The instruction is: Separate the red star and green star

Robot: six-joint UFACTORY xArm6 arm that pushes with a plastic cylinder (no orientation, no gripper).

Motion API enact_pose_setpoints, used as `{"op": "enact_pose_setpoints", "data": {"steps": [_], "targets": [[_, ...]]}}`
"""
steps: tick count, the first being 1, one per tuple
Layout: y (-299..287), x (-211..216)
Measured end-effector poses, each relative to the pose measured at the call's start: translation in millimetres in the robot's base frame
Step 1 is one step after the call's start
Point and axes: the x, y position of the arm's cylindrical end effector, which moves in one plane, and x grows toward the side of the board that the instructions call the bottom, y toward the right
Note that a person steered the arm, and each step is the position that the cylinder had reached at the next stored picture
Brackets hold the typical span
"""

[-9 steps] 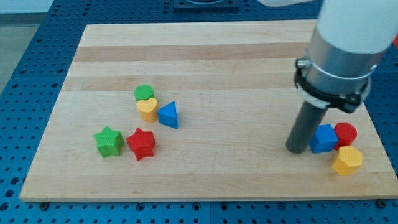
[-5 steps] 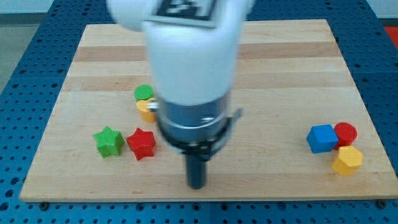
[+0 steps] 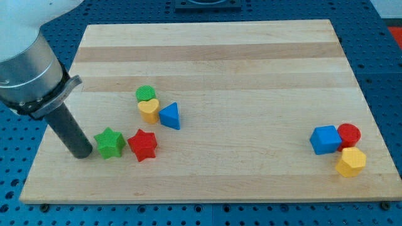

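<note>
The green star (image 3: 110,143) and the red star (image 3: 143,145) lie side by side near the view's bottom left, almost touching, green on the left. My tip (image 3: 82,153) rests on the board just left of the green star, close against its left side. The rod rises up and to the left to the arm's grey body at the view's top left corner.
A green cylinder (image 3: 146,94), a yellow heart (image 3: 149,110) and a blue triangle (image 3: 170,116) cluster above the stars. A blue cube (image 3: 325,139), a red cylinder (image 3: 349,134) and a yellow hexagon (image 3: 350,162) sit at the view's right. The board's left edge (image 3: 47,135) is near my tip.
My tip swept from the blue cube at the right, across the bottom of the board, to the left side of the green star. No block has moved.
</note>
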Motion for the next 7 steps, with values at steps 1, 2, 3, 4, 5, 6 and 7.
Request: {"op": "enact_pose_setpoints", "data": {"steps": [1, 2, 3, 4, 5, 6, 7], "targets": [[10.7, -0.5], [35.8, -0.5], [62.1, -0.5], [91.6, -0.5], [115.2, 1.6], [129.6, 15.2], [142.5, 16.9]]}}
